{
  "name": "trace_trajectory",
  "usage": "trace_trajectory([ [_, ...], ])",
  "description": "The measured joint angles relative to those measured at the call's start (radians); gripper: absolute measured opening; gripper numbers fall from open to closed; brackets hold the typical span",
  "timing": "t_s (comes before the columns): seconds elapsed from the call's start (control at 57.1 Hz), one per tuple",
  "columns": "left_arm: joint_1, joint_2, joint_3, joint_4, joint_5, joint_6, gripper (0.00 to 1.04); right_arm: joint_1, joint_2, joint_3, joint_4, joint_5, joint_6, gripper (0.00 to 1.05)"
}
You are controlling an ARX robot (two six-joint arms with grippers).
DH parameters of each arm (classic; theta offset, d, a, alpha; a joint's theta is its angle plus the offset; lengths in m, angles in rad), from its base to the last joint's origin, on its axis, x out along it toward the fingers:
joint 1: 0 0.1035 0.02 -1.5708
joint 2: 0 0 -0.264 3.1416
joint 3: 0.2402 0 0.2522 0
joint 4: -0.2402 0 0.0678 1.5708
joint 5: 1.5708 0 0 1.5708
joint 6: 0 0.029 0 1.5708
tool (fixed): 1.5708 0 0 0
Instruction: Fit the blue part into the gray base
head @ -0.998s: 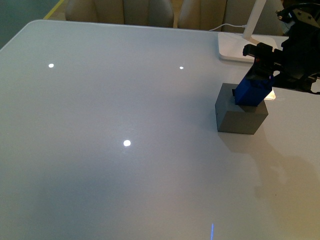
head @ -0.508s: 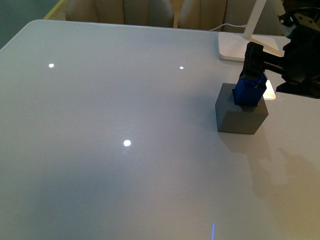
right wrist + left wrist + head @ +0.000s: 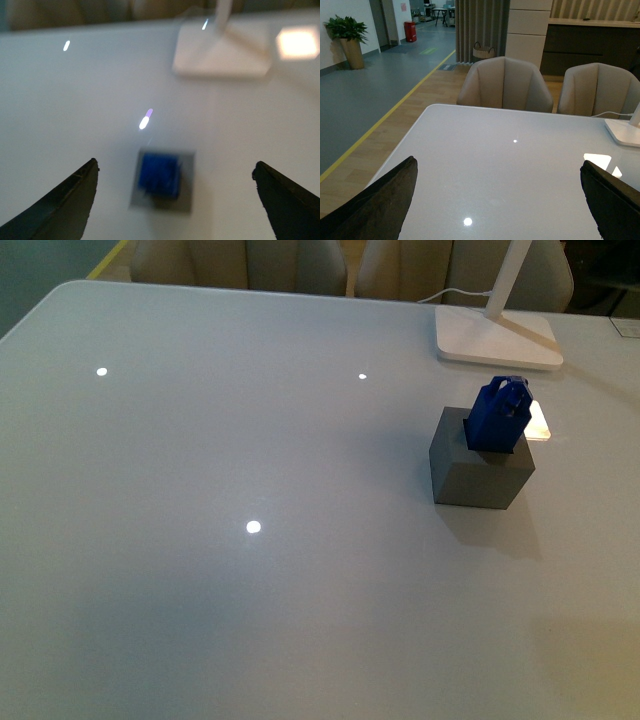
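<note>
Where the left wrist camera catches them, the two dark fingers [image 3: 380, 200] of the left gripper [image 3: 497, 192] stand spread wide. Only bare white table [image 3: 485, 150] shows between them; they grip nothing.

Right gripper [image 3: 174, 192], right wrist view, reads the same: fingers set far apart and closed on nothing. It hangs above the blue part [image 3: 160, 174] and clear of it. This view is blurred, so fine detail is not readable.

Front view:
- The blue part stands with its lower end in the top face of the gray base [image 3: 480, 478].
- Most of its body sits proud of the cube and leans slightly.
- Its loop handle [image 3: 512, 390] is uppermost.
- How deep it sits in the hole cannot be told.

Surroundings, working outward:
- The gray base rests on the table toward the far right.
- A bright patch of reflected light [image 3: 540, 420] lies just behind it.
- Beyond that is the white lamp base [image 3: 498, 342], with the lamp's stem [image 3: 508, 275] rising from it and a white cord [image 3: 455, 292] trailing off its left side.
- Three small light spots show on the tabletop further left.
- Beige chairs [image 3: 505, 82] stand past the far edge.
- The left wrist view also shows a floor with a yellow line [image 3: 385, 112], a potted plant [image 3: 349, 37] and a red bin [image 3: 410, 31] well back.
</note>
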Motion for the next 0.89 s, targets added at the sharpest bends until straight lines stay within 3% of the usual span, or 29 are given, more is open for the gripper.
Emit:
trace_trajectory([
  [0.088, 0.000, 0.000, 0.000, 0.000, -0.002, 0.000, 0.97, -0.004, -0.020, -0.153, 0.311, 0.040, -0.033, 0.69],
  [0.175, 0.000, 0.000, 0.000, 0.000, -0.001, 0.000, 0.97, -0.009, -0.067, -0.257, 0.467, 0.037, -0.045, 0.55],
  [0.49, 0.000, 0.000, 0.000, 0.000, -0.001, 0.000, 0.97, -0.064, -0.282, -0.484, 0.505, -0.015, -0.062, 0.02],
  [0.893, 0.000, 0.000, 0.000, 0.000, -0.001, 0.000, 0.97, -0.066, -0.484, -0.669, 0.483, -0.018, -0.064, 0.02],
])
